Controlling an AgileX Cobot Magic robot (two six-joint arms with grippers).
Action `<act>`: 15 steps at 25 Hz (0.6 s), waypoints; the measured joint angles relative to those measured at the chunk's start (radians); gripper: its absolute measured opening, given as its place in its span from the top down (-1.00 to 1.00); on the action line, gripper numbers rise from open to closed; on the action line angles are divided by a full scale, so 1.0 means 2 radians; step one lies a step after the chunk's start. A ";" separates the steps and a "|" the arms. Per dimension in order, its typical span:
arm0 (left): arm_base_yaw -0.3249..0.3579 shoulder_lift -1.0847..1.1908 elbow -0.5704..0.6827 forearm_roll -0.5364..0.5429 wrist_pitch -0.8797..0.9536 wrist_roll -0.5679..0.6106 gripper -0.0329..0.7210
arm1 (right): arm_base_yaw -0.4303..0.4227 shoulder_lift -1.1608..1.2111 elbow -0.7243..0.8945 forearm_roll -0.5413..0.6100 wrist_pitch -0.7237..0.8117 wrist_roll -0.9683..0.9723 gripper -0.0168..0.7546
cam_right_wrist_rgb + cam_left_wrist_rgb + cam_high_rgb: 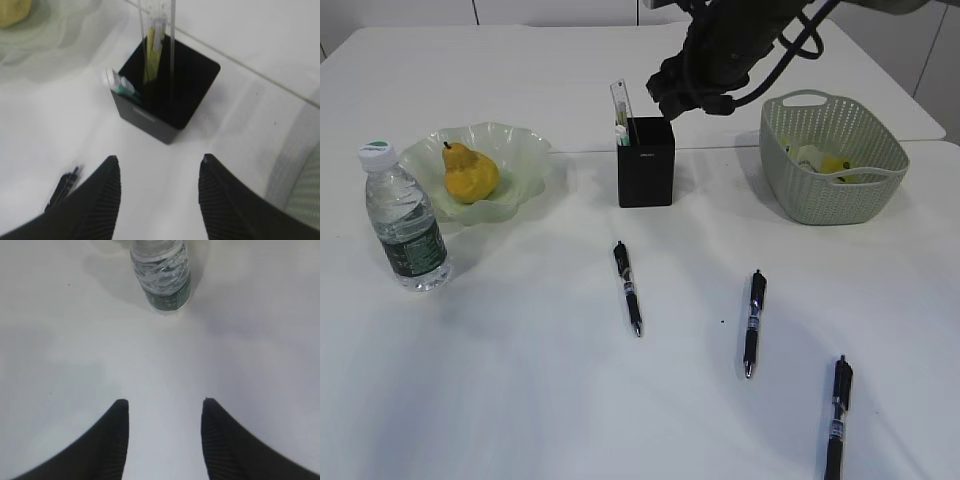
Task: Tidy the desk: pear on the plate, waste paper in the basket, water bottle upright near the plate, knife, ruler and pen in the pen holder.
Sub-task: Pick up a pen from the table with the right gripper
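A yellow pear [470,175] lies on the green plate [516,146]. The water bottle [405,222] stands upright left of the plate, and its lower part shows in the left wrist view [161,270]. The black pen holder [645,172] holds a clear ruler [621,100] and a white-green knife [620,133]. Three black pens [628,287] [753,320] [837,415] lie on the table. Crumpled paper [820,160] is in the basket [830,195]. My right gripper [160,160] is open and empty, above and to the right of the holder [145,120]. My left gripper [165,402] is open and empty, short of the bottle.
The white table has a seam running behind the holder. The basket's edge shows at the right of the right wrist view [305,195]. A blurred pen [62,187] lies by the right gripper's left finger. The right arm [730,40] hangs over the back middle.
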 joint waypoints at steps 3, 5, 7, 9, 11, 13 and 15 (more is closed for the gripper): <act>0.000 0.000 0.000 0.000 0.000 0.000 0.04 | 0.000 -0.003 -0.021 -0.025 0.078 0.023 -0.10; 0.000 0.000 0.000 0.001 0.000 0.000 0.04 | 0.000 -0.004 -0.035 -0.039 0.132 0.046 -0.10; 0.000 0.000 0.000 0.001 0.000 0.000 0.04 | 0.000 -0.005 -0.045 -0.054 0.182 0.072 -0.10; 0.000 0.000 0.000 0.002 0.000 0.000 0.04 | 0.000 -0.006 -0.051 -0.073 0.197 0.106 -0.10; 0.000 0.000 0.000 0.002 0.000 0.000 0.04 | 0.000 -0.008 -0.051 -0.086 0.200 0.139 -0.10; 0.000 0.000 0.000 0.003 0.000 0.000 0.04 | 0.000 -0.011 -0.051 -0.091 0.202 0.163 -0.10; 0.000 0.000 0.000 0.004 0.000 0.000 0.04 | 0.000 -0.011 -0.051 -0.091 0.203 0.185 -0.10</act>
